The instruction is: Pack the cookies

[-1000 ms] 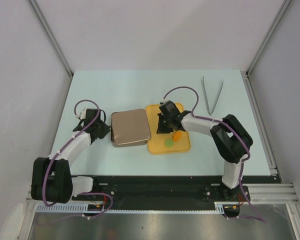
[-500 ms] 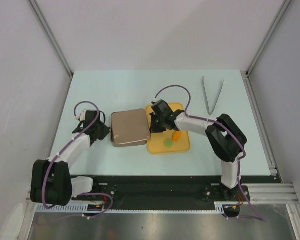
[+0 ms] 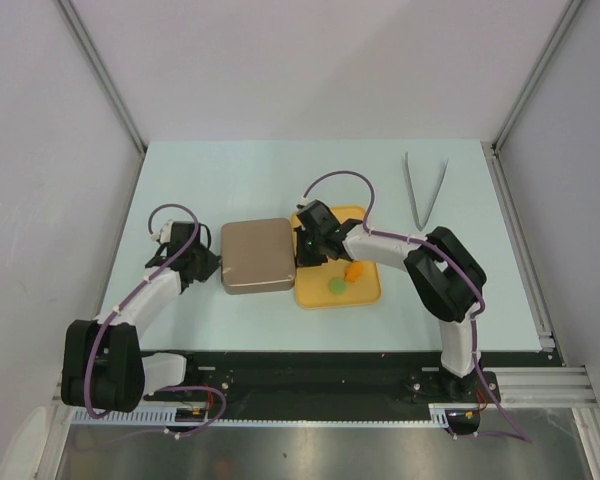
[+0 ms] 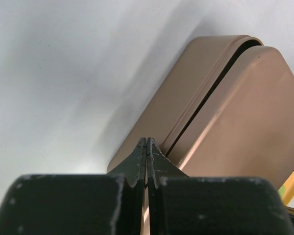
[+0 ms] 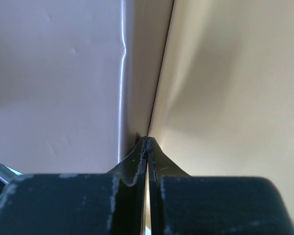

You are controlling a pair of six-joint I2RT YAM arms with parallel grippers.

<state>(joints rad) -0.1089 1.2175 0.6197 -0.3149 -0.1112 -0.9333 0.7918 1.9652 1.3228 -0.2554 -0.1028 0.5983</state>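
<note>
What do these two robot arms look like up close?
Both the left arm and right arm have white links between bulky black joints, with a thin purple cable looping along each. The left gripper and right gripper are black, with two scuffed fingers tapering to a narrow tip.

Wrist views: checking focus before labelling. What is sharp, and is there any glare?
Left wrist: left gripper sharp, tin fairly clear, pale sheen on its lid. Right wrist: right gripper sharp, tin and tray blurred, bright streak on the tin.
</note>
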